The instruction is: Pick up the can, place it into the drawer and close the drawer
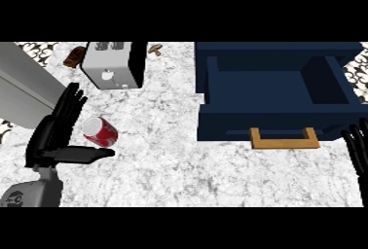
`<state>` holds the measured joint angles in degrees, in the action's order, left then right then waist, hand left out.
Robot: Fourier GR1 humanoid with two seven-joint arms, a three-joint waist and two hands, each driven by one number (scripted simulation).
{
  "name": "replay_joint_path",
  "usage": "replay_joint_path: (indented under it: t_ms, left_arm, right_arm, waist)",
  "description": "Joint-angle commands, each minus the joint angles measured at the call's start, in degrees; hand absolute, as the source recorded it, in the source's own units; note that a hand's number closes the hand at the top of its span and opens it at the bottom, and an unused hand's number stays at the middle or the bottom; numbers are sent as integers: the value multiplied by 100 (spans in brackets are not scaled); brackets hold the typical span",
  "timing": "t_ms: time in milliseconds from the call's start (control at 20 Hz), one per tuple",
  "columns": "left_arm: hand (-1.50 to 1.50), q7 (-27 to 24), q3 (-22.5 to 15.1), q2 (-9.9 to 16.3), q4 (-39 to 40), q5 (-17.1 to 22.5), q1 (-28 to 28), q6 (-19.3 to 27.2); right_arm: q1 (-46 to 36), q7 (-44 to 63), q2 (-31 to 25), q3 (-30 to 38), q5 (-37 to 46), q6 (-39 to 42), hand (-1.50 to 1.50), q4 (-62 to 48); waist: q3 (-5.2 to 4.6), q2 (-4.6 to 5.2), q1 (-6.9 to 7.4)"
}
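A red can [101, 131] with a silver top stands upright on the marble counter at the left. My left hand [57, 131] is open right beside it, fingers straight along the can's left side and thumb stretched out just below it, not curled round it. The dark blue drawer [277, 129] stands pulled open at the right, its inside bare and a wooden handle [285, 140] on its front. My right hand [357, 148] rests open at the right edge, fingers up, next to the drawer's front corner.
A silver toaster [111, 65] stands at the back left, with a brown item [74, 57] to its left and a small brown piece [155, 49] to its right. A grey slab [22, 85] fills the far left.
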<state>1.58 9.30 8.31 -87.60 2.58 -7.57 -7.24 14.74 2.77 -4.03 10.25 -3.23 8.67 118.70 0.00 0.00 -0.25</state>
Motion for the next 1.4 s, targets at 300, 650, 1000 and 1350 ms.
replay_joint_path:
  t_ms: [300, 650, 1000, 1350]
  left_arm:
    - [-150, -806, 121, 49, 1103, -248, -145, 111]
    - [-150, -1851, 534, 448, 2327, -145, -173, -273]
    - [-150, -1655, 367, 433, 2107, -119, -16, -358]
    - [-150, -2576, 470, 431, 3248, -295, -272, -233]
  right_arm:
    - [5, -123, -21, 261, -16, 215, -150, -78]
    - [-77, 38, 262, -51, 181, 79, -150, -20]
    - [-161, -479, 162, 213, 283, 242, -150, -583]
    - [337, -891, 249, 297, 21, 420, -150, -463]
  waist:
    - [0, -1, 0]
    - [-3, 4, -10]
    - [1, -2, 13]
    - [1, 0, -16]
